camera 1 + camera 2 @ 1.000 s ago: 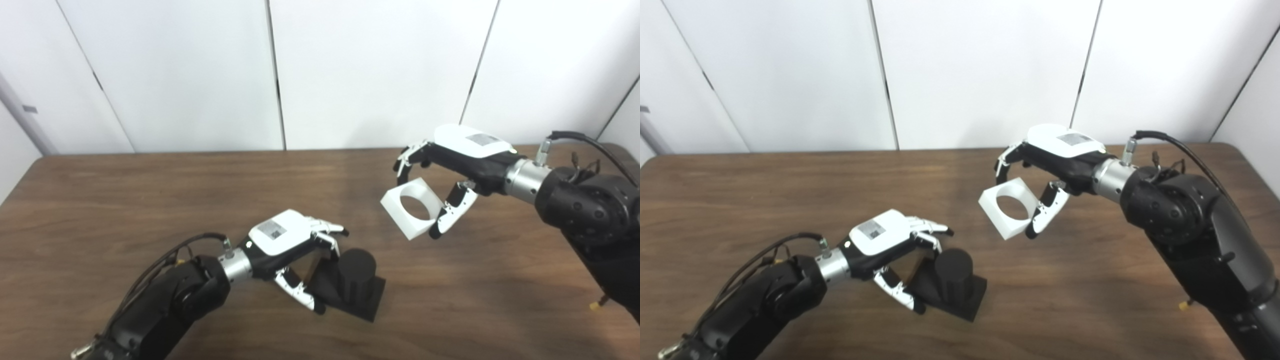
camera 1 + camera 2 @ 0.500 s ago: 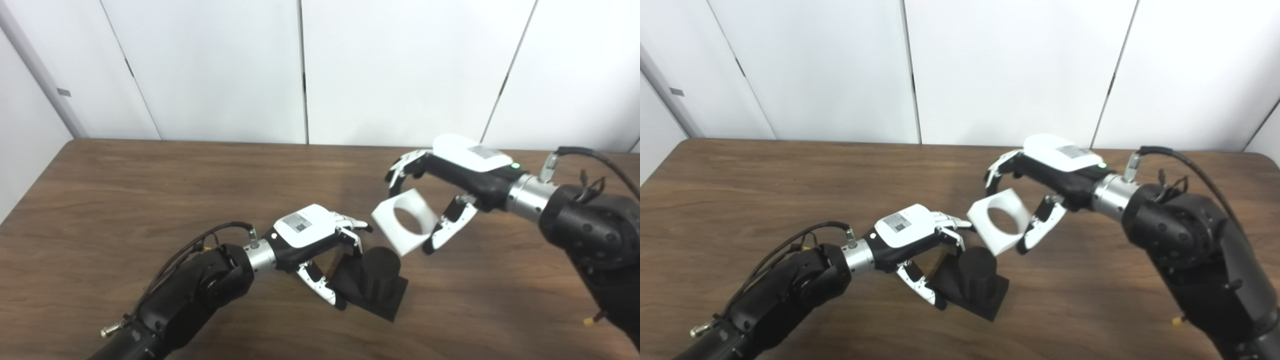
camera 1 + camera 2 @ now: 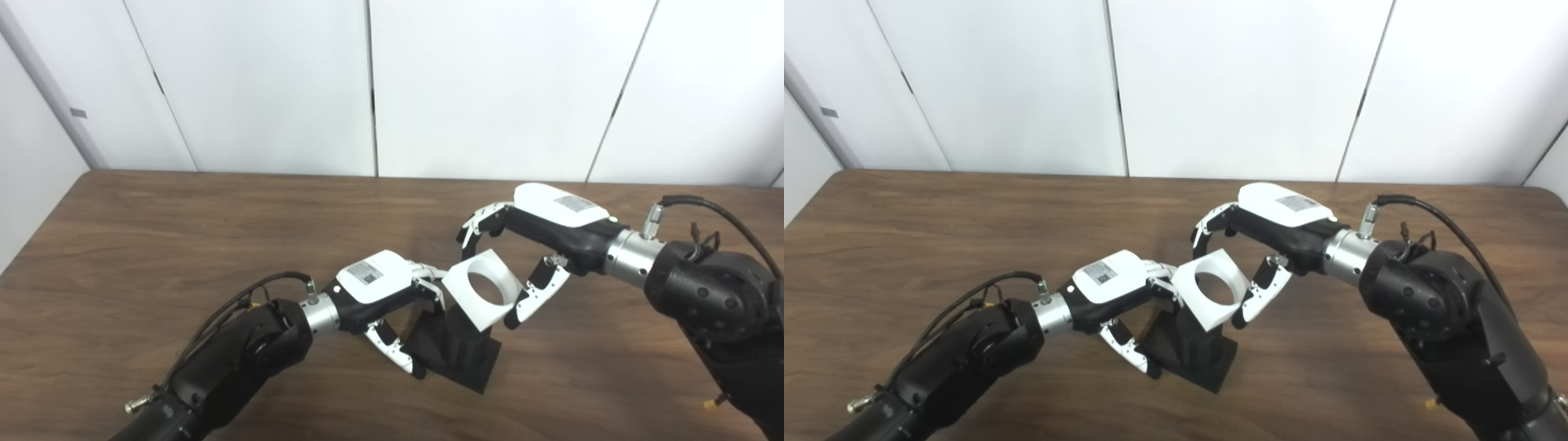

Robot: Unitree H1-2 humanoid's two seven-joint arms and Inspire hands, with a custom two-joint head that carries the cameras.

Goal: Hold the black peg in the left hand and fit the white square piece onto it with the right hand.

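Near the table's [image 3: 153,245] middle, I see the black peg [image 3: 456,358] standing on its square base, my left hand [image 3: 383,294] clasping the base. Directly above, tilted, the white square piece [image 3: 481,297] hides the peg's top, pinched by my right hand [image 3: 539,233].

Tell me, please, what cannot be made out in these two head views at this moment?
- Top of the black peg: hidden in both views by the white square piece, so whether it has entered the hole is unclear.
- Contact of the left hand with the peg's base: partly hidden by its own fingers.
- Far grip of the right hand on the piece: hidden behind the piece.
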